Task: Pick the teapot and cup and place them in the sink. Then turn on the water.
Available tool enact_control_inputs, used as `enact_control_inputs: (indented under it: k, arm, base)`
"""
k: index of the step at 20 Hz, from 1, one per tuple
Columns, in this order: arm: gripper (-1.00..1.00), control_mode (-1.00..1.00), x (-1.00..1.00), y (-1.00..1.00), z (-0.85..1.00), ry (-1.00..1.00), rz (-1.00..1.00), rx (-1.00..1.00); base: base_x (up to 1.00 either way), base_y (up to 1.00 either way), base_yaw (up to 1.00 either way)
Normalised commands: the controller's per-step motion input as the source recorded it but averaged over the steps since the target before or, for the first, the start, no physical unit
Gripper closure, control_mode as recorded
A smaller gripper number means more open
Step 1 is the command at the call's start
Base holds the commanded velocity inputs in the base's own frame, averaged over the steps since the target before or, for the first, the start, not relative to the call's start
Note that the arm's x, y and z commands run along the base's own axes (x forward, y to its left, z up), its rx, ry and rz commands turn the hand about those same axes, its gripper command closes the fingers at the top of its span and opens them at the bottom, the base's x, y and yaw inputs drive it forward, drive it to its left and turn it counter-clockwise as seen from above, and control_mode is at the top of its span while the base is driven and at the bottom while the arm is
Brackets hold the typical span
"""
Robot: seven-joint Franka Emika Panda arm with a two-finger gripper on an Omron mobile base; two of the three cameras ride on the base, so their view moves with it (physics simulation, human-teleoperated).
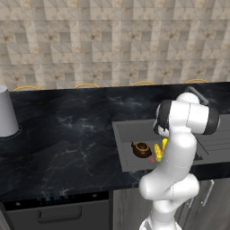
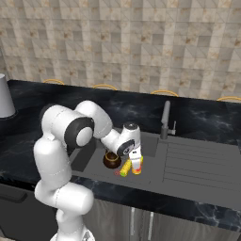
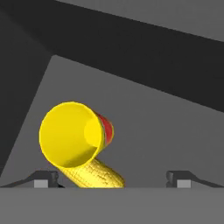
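The dark-brown teapot point(image 1: 142, 149) point(image 2: 112, 159) stands upright on the floor of the grey sink point(image 1: 130, 130) point(image 2: 151, 142) point(image 3: 153, 127). Just to its right the yellow cup point(image 3: 72, 135) point(image 2: 137, 169) stands upright, its red mark turned away and its mouth facing the hand camera. It rests against a knobbly yellow corn cob point(image 3: 98, 174) point(image 2: 125, 168) point(image 1: 157, 152). My gripper point(image 3: 113, 181) point(image 2: 135, 161) hangs low inside the basin just above the cup, open, with nothing between its fingers. The dark tap point(image 2: 164, 117) rises behind the basin; no stream of water shows.
A ribbed drainboard point(image 2: 200, 164) lies to the right of the basin. A grey cylinder point(image 1: 6, 112) point(image 2: 4, 96) stands far left on the black counter point(image 1: 67, 139). Dishwasher controls sit below the front edge at the left. The sink walls close in around the hand.
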Motion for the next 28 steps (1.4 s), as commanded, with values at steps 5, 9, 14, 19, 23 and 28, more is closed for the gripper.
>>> enact_control_inputs:
  k: [5, 9, 14, 19, 23, 28]
  arm:
    - [-1.00, -1.00, 0.00, 0.00, 0.99, 0.11, 0.00, 0.00]
    - [-1.00, -1.00, 0.00, 0.00, 0.95, 0.09, 0.02, 0.00]
    - [-1.00, -1.00, -0.03, 0.00, 0.78, 0.04, 0.09, 0.00]
    - [-1.00, -1.00, -0.17, 0.00, 0.65, 0.00, 0.19, 0.00]
    - [-1.00, -1.00, -0.37, 0.00, 0.55, 0.00, 0.26, 0.00]
    - [-1.00, -1.00, -0.46, 0.00, 0.32, 0.00, 0.33, 0.00]
  base:
    - [0.00, 0.00, 0.00]
    - [0.00, 0.00, 0.00]
    - [0.00, 0.00, 0.00]
    - [0.00, 0.00, 0.00]
    - [0.00, 0.00, 0.00]
    - [0.00, 0.00, 0.00]
